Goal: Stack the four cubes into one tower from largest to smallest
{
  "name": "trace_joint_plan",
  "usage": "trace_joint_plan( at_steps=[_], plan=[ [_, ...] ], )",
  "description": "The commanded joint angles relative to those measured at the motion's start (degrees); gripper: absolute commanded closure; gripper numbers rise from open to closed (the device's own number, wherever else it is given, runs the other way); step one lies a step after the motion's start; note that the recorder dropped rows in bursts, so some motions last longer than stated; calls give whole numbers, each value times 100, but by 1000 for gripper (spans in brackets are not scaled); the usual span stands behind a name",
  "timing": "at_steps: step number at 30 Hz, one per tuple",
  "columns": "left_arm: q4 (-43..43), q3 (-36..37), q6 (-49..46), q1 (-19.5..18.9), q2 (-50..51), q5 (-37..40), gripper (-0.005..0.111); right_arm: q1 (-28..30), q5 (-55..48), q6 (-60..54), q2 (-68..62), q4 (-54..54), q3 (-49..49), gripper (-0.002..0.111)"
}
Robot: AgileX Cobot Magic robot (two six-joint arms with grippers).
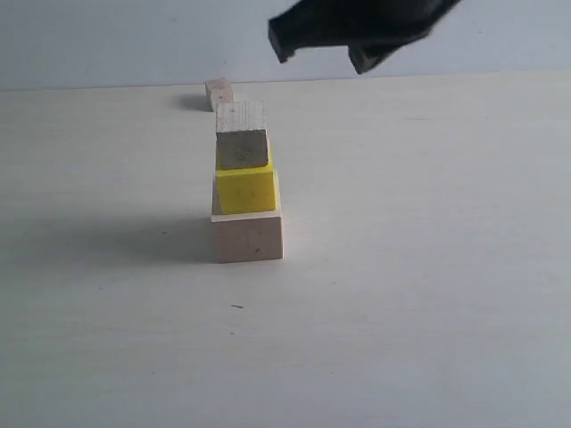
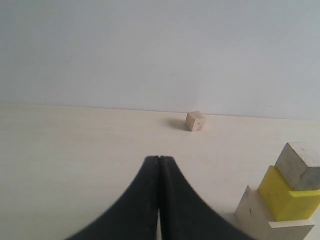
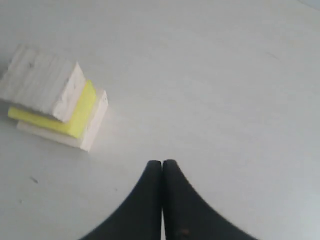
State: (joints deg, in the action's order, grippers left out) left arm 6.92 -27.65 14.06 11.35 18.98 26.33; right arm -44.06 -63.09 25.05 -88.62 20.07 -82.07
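A three-cube tower stands mid-table: the large pale wood cube (image 1: pixel 248 236) at the bottom, the yellow cube (image 1: pixel 247 187) on it, and a smaller pale wood cube (image 1: pixel 242 135) on top, slightly turned. The smallest wood cube (image 1: pixel 219 93) lies alone near the table's far edge, behind the tower. My right gripper (image 3: pixel 162 162) is shut and empty; its dark arm (image 1: pixel 357 22) hangs above and to the right of the tower. My left gripper (image 2: pixel 159 159) is shut and empty, with the smallest cube (image 2: pixel 195 121) ahead of it and the tower (image 2: pixel 287 195) off to its side.
The pale table (image 1: pixel 428 267) ends at a plain light wall behind the smallest cube. A tiny dark speck (image 1: pixel 236 307) lies in front of the tower. The left arm does not show in the exterior view.
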Motion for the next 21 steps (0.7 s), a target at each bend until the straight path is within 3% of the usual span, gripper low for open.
trace_joint_plan(
  at_steps=[1, 3, 10, 16, 21],
  plan=[
    [-172, 1, -37, 11, 501, -628, 107, 4, 1003, 372, 1100, -59, 1707, 108],
    [-172, -233, -37, 11, 1072, -635, 107, 4, 1391, 462, 1605, -288, 2597, 108],
    [-172, -1296, -337, 11, 2914, -679, 107, 4, 1869, 338, 2234, -851, 3910, 108],
    [-236, -2205, -551, 55, 4543, -679, 107, 4, 2225, 338, 2540, -750, 4330, 108],
    [-253, -2898, -1024, 400, 5756, -679, 107, 4, 2407, 338, 2663, -711, 4341, 108]
  ],
)
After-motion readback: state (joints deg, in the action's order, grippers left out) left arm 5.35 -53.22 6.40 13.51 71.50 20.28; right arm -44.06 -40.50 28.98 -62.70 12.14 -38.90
